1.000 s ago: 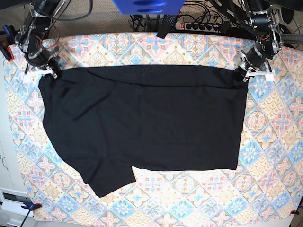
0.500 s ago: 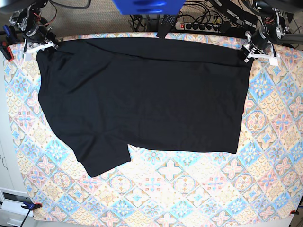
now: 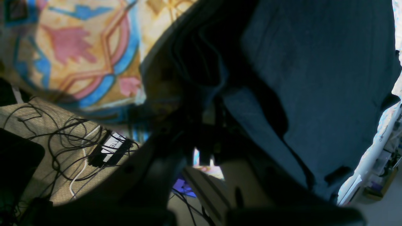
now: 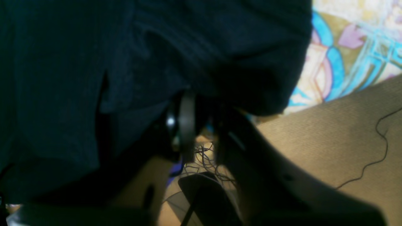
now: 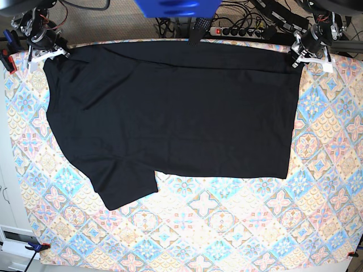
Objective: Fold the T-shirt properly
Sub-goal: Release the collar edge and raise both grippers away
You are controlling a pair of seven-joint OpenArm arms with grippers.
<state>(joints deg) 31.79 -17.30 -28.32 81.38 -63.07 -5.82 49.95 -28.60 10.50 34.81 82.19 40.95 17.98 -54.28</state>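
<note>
The black T-shirt (image 5: 170,113) lies spread flat over the far half of the table, one sleeve sticking out at the near left. My left gripper (image 5: 297,55) is shut on the shirt's far right corner at the table's back edge. My right gripper (image 5: 52,51) is opening at the far left corner. In the left wrist view the dark cloth (image 3: 314,78) hangs from the jaws. In the right wrist view the cloth (image 4: 125,62) is at the jaws.
The table wears a patterned cloth (image 5: 227,226) of blue, pink and orange tiles. A power strip and cables (image 5: 238,29) lie behind the back edge. A blue object (image 5: 176,7) hangs at top centre. Clamps (image 5: 37,246) hold the cloth's near corners.
Both grippers have pulled the shirt's far edge back to the table's back edge, and the whole shirt has slid away from the front. The last half second shows only slight movement.
</note>
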